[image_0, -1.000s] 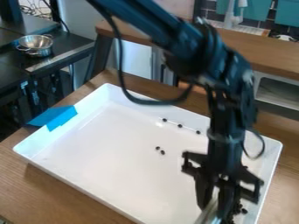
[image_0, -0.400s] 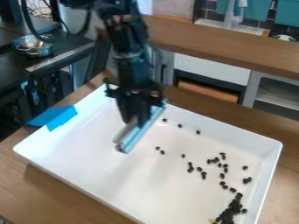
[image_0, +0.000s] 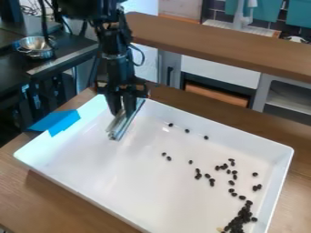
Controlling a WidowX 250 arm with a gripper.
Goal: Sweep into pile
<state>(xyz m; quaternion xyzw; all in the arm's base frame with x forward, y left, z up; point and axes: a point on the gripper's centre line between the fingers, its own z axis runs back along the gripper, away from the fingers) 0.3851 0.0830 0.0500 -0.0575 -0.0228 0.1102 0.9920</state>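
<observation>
Jaws pinching a silvery bar [image_0: 126,126], the black gripper [image_0: 123,110] hangs at the far-left corner of a white tray [image_0: 91,182]. Small black pieces [image_0: 244,213] lie inside — heaped at near right, others scattered toward the middle and far wall.

One fixed camera — slanting down over the white tray [image_0: 115,182] — fairly near.

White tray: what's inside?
Small dark pieces, densest toward the view's bottom right. The end effector and the bar it holds hide part of the tray, so I can't see beneath.
</observation>
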